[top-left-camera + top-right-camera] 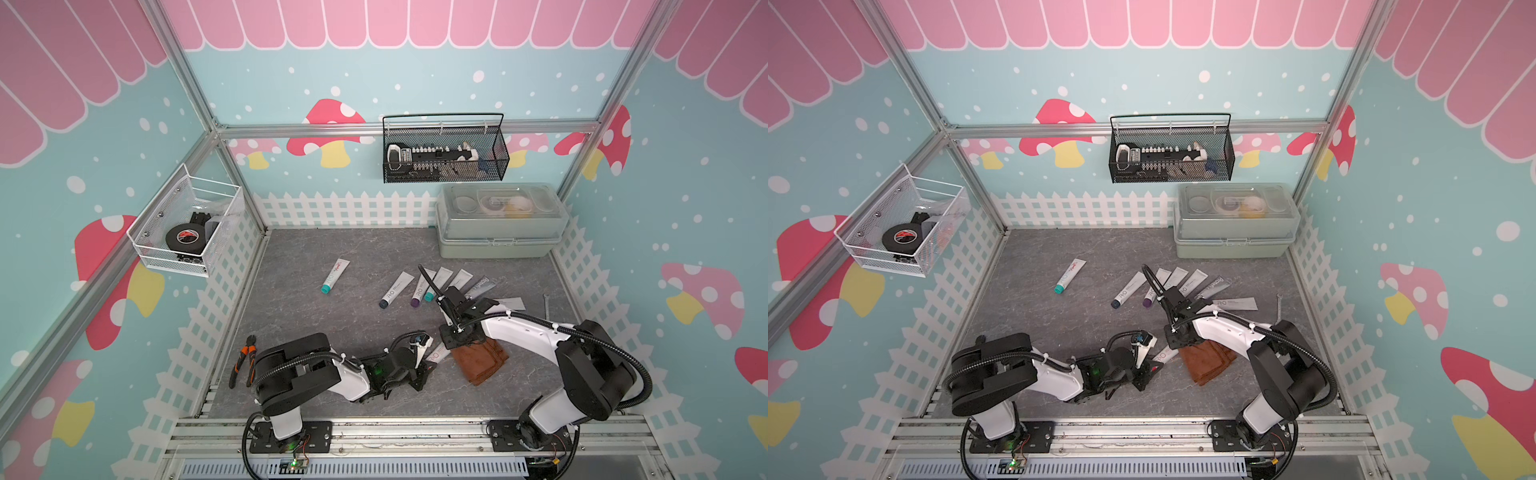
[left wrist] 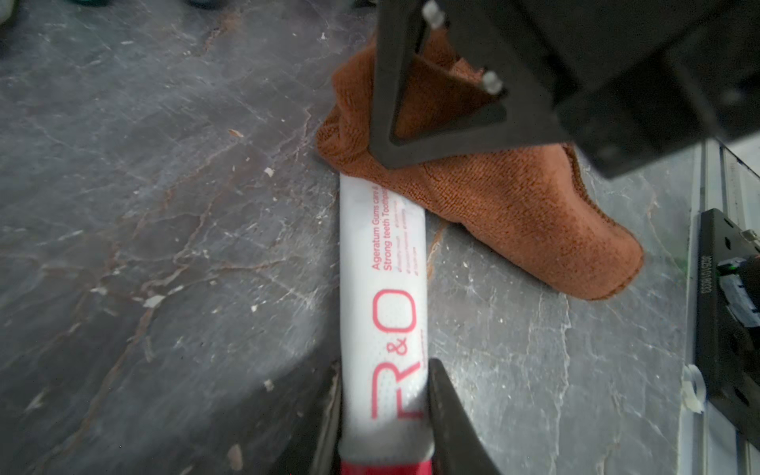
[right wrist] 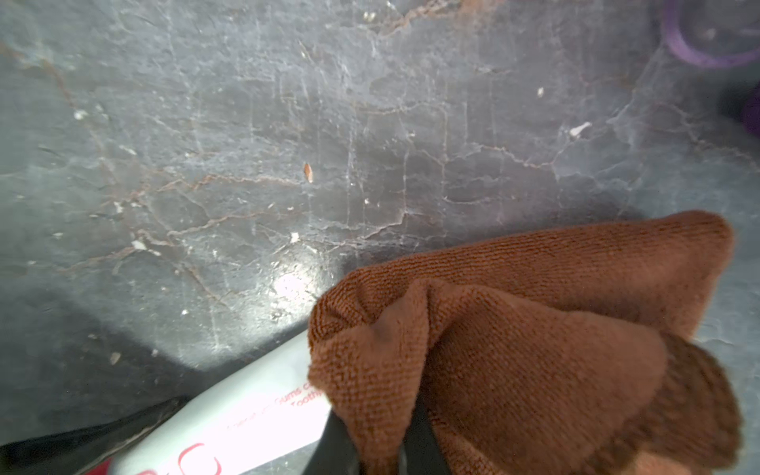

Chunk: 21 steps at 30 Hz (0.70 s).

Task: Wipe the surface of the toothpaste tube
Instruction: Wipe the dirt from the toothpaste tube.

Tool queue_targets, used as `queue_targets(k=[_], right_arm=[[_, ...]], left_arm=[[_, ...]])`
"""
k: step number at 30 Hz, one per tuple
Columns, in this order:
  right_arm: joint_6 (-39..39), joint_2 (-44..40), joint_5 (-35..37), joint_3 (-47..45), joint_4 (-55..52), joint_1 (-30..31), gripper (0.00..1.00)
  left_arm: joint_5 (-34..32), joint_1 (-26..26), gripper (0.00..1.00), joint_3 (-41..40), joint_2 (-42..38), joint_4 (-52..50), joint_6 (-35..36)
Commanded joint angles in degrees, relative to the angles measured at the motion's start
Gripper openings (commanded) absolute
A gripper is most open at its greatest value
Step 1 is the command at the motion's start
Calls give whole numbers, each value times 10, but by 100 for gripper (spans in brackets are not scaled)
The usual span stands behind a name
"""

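The toothpaste tube [image 2: 382, 263] is white with red R&O lettering and a red cap. It lies near the front of the grey table in both top views [image 1: 439, 354] [image 1: 1163, 356]. My left gripper [image 2: 384, 370] is shut on its cap end, one finger on each side. A brown cloth [image 2: 514, 214] covers the tube's far end, and my right gripper [image 3: 378, 419] is shut on a fold of that cloth [image 3: 534, 329]. The cloth's edge rests on the tube [image 3: 246, 419]. In a top view the right gripper [image 1: 459, 338] stands over the cloth [image 1: 482, 363], just right of the left gripper [image 1: 422, 368].
Several other tubes [image 1: 436, 284] lie in a row mid-table, and a teal-capped one [image 1: 334, 276] lies apart to their left. Orange-handled pliers [image 1: 243, 361] lie at the front left. A grey lidded box [image 1: 498, 241] stands at the back right. Wire baskets [image 1: 444, 153] [image 1: 187, 224] hang on the walls.
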Motion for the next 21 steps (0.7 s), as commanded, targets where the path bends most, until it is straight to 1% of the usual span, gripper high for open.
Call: queue_targets(k=[1, 3, 5, 6, 8, 11, 14, 15, 18, 21], right_arm=[[-9, -28, -137, -29, -18, 6, 8], [-4, -51, -185, -33, -10, 11, 8], [0, -63, -211, -36, -6, 13, 9], [1, -63, -215, -38, -5, 14, 9], [-6, -50, -200, -38, -13, 14, 9], [-19, -12, -137, -27, -46, 13, 8], [-15, 24, -9, -12, -88, 11, 8], [-12, 34, 21, -8, -94, 9, 8], [-3, 54, 82, 4, -99, 2, 8], [-5, 74, 101, 14, -100, -12, 8]], left_arm=[[-3, -2, 26, -11, 44, -115, -11], [-5, -2, 26, -8, 43, -118, -10], [-6, -2, 26, -3, 44, -123, -8], [-6, -2, 26, -2, 44, -124, -7], [-7, -2, 26, -1, 44, -125, -7], [-9, -2, 26, -5, 44, -123, -9], [-12, -2, 26, -11, 40, -123, -11], [-13, -2, 26, -14, 37, -122, -13], [-17, -1, 26, -21, 31, -119, -15], [-20, -2, 26, -30, 23, -116, -19]])
